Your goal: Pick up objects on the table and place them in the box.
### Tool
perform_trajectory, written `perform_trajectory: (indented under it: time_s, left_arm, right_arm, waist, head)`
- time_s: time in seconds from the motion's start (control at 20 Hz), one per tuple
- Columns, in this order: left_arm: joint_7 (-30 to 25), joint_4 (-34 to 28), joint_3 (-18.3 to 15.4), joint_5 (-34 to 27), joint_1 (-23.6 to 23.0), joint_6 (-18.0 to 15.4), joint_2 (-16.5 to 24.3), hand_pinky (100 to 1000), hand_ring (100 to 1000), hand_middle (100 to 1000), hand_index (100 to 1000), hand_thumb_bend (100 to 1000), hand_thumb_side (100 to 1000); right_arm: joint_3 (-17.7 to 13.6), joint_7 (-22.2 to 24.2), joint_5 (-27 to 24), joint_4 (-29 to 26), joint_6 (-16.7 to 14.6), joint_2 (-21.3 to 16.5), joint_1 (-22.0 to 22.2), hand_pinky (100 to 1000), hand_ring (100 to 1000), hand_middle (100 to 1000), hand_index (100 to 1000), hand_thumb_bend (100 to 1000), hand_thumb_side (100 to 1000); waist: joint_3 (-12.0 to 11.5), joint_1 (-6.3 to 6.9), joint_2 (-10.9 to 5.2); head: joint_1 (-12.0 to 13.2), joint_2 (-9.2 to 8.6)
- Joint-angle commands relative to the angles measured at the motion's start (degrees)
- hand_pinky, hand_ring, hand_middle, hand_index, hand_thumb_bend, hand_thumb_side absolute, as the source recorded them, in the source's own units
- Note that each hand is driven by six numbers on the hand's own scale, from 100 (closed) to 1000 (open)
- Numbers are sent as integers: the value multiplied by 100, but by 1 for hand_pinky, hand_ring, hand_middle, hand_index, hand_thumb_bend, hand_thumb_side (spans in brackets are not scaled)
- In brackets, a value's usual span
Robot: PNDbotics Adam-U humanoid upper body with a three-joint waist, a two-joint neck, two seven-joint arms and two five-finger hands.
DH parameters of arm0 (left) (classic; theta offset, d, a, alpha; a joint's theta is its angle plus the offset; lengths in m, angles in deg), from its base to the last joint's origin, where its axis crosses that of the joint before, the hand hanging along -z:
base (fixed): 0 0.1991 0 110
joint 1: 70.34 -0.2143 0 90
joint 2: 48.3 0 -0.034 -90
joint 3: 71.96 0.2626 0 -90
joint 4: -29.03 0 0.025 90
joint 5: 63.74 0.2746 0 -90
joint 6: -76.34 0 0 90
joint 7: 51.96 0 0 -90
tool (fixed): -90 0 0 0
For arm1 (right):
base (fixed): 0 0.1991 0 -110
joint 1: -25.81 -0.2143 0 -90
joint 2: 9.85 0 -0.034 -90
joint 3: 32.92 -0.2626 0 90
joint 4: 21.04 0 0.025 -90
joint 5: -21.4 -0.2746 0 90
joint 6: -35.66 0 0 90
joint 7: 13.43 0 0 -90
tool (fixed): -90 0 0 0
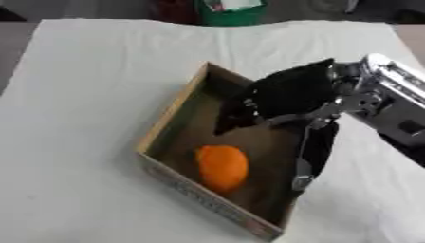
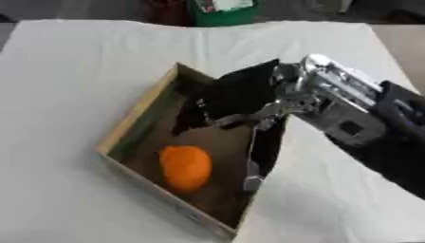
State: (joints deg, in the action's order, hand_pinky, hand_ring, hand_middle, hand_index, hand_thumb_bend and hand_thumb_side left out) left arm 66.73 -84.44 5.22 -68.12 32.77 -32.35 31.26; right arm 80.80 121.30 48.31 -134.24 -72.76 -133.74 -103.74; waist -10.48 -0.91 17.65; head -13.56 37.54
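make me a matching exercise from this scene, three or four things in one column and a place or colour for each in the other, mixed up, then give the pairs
Things:
1. orange fruit
2. cardboard box
3. right hand
4. green container

Places or colours:
A. past the far edge of the table
B. over the far right part of the box, fingers reaching left over its middle
C. lying on the box floor, toward the near side
D. open, brown, set askew on the white tablecloth

Pairs: 1-C, 2-D, 3-B, 4-A

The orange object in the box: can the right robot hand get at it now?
Probably yes. The right robot hand hangs over the open box, fingers reaching left, and nothing covers the orange object.
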Motion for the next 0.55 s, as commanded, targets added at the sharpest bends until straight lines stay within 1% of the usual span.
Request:
perform_trajectory:
  time_s: [0.05,0.1,0.15,0.2,0.25,0.3,0.35,0.4,0.5,0.55]
  left_arm:
    - [-11,-112,-14,-12,31,-2,47,422,582,661,645,100,716]
    - [-14,-112,-13,-10,33,0,40,422,582,661,645,100,717]
    - [-16,-112,-14,-7,35,1,34,422,582,661,645,100,717]
    - [-15,-112,-18,-5,35,0,28,422,582,661,645,100,717]
    - [-12,-112,-23,-2,30,1,23,422,582,661,644,100,717]
    - [-7,-112,-32,4,19,3,21,422,582,661,644,100,717]
    - [-3,-112,-40,11,8,5,21,422,582,661,643,100,717]
    - [6,-112,-51,19,-9,6,22,421,582,661,643,100,717]
    - [30,-112,-72,33,-34,9,16,421,582,661,643,100,717]
    - [36,-112,-75,39,-40,9,14,421,582,661,643,100,717]
  right_arm:
    - [-726,-469,-635,-136,151,-208,63,892,954,906,1000,723,717]
    - [-927,-639,-886,-137,242,-191,107,895,948,902,1000,710,741]
    - [-1105,-788,-1130,-138,326,-181,143,898,941,896,1000,658,796]
    - [-1284,-943,-1375,-138,408,-172,182,901,937,894,1000,614,832]
    - [-1457,-1112,-1599,-138,494,-168,229,897,920,888,1000,303,1000]
    - [-1668,-1362,-1760,-138,616,-178,286,891,916,874,1000,245,1000]
    - [-1855,-1652,-1841,-138,726,-204,359,883,903,861,1000,147,1000]
    - [-2025,-2005,-1898,-138,829,-229,472,877,886,847,1000,100,1000]
    - [-2277,-2757,-2112,-138,987,-241,750,869,867,843,1000,100,1000]
    - [-2374,-3120,-2250,-138,1039,-238,896,871,858,855,1000,100,1000]
  waist:
    - [20,42,-92]
    - [32,58,-87]
    - [42,71,-84]
    - [55,86,-82]
    - [71,102,-80]
    - [94,121,-79]
    - [114,137,-79]
    - [141,155,-79]
    - [205,189,-79]
    - [236,203,-80]
  head:
    - [65,-63]
    - [84,-69]
    - [95,-70]
    - [108,-73]
    - [128,-81]
    - [154,-93]
    - [174,-99]
    - [204,-100]
    - [277,-87]
    - [311,-76]
